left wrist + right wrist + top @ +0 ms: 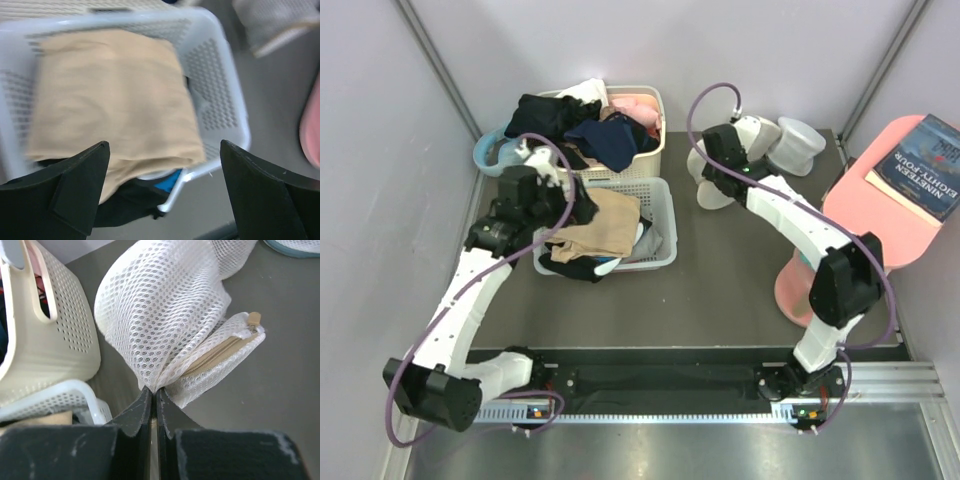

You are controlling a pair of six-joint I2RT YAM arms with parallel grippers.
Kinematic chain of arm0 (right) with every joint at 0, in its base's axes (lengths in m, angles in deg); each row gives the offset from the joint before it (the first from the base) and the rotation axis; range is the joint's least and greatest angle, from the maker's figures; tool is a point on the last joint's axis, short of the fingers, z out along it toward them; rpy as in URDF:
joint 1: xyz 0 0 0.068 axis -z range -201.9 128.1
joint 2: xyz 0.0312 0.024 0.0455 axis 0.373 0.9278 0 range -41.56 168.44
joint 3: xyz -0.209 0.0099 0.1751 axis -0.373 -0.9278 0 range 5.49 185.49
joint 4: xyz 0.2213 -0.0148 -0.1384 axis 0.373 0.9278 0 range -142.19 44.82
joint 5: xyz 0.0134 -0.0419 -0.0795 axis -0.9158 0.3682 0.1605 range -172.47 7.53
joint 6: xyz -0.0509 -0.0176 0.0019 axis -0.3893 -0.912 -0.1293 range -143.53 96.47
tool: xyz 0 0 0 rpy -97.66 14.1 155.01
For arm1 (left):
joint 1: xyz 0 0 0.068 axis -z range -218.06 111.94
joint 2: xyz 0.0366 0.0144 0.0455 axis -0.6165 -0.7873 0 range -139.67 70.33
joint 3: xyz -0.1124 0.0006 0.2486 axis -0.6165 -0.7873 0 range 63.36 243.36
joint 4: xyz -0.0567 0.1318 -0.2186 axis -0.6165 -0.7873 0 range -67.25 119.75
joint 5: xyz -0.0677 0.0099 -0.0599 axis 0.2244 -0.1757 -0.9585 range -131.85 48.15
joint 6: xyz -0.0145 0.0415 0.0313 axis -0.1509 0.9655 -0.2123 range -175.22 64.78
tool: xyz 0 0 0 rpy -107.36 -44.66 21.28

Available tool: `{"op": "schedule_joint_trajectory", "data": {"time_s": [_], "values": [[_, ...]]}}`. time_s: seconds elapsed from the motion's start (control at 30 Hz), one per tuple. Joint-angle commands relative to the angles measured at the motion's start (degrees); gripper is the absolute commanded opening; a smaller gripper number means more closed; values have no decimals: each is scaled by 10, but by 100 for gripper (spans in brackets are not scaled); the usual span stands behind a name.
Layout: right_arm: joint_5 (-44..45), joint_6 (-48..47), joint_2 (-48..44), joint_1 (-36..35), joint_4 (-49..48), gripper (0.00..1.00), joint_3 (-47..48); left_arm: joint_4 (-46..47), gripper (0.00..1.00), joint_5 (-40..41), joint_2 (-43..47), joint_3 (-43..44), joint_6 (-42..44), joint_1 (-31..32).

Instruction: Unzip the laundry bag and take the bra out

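White basket (667,215) holds a folded tan cloth (605,225) over dark items. Cream basket (660,125) behind it is heaped with dark clothes (605,140). Blue book (920,165) lies on the pink stand (865,215), right side.

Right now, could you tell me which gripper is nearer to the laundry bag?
Right. The right gripper is shut on the mesh of the laundry bag, near its zip; the left gripper hangs open over the white basket, apart from the bag.
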Motion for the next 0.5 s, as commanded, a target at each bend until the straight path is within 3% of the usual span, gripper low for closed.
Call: {"op": "schedule_joint_trajectory", "data": {"time_s": [0.0,0.2,0.33,0.47], "values": [[4,25,-72,-10,50,0,-35,100,95,-19,1,-34,-10,108],[-87,91,-161,-13,73,0,-108,233,95,-25,-19,-95,-73,225],[-146,142,-208,-17,75,0,-147,300,96,-6,-74,-86,-62,284],[-200,183,-245,-17,72,0,-184,310,98,2,-124,-68,-25,318]]}}
